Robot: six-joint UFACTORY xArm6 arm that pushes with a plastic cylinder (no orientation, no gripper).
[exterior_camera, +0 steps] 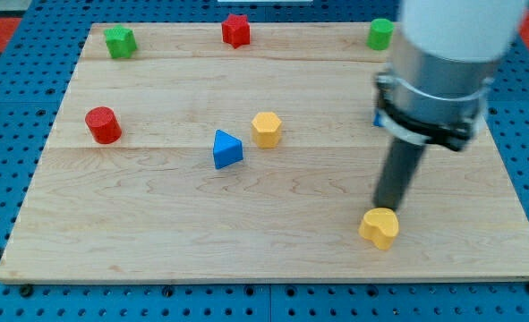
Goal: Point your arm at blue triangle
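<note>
Blue triangle (226,149) near board centre, slightly left. Yellow hexagon (267,129) just beside it at 2 o'clock; red cylinder (103,124) well apart at 9 o'clock. My tip (386,208) well apart at 4 o'clock, touching the yellow heart (379,228). No gripper fitted: bare rod, holding nothing.
</note>
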